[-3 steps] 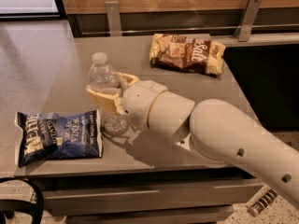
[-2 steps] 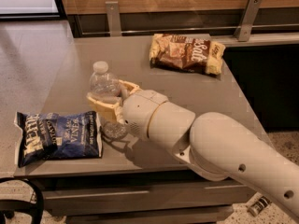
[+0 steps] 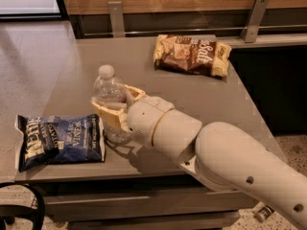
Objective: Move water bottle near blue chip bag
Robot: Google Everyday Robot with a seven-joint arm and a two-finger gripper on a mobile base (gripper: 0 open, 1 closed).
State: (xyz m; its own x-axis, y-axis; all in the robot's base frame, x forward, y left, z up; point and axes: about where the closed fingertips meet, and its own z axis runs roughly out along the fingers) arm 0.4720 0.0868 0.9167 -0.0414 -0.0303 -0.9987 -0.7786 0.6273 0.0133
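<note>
The water bottle is clear with a white cap and stands upright on the grey table. My gripper holds it around its lower body, with cream fingers on both sides of it. The blue chip bag lies flat near the table's front left corner, just left of the bottle and the gripper. The bottle's base is close to the bag's right edge. My large cream arm reaches in from the lower right and hides part of the table.
A brown and cream bag marked "Salt" lies at the back right of the table. A wooden wall with metal brackets runs behind the table. The table's front edge is just below the blue bag. A black curved part shows at the lower left.
The gripper and the bottle have shifted slightly down and to the right, and the arm has lowered with them. The bags have not moved.
</note>
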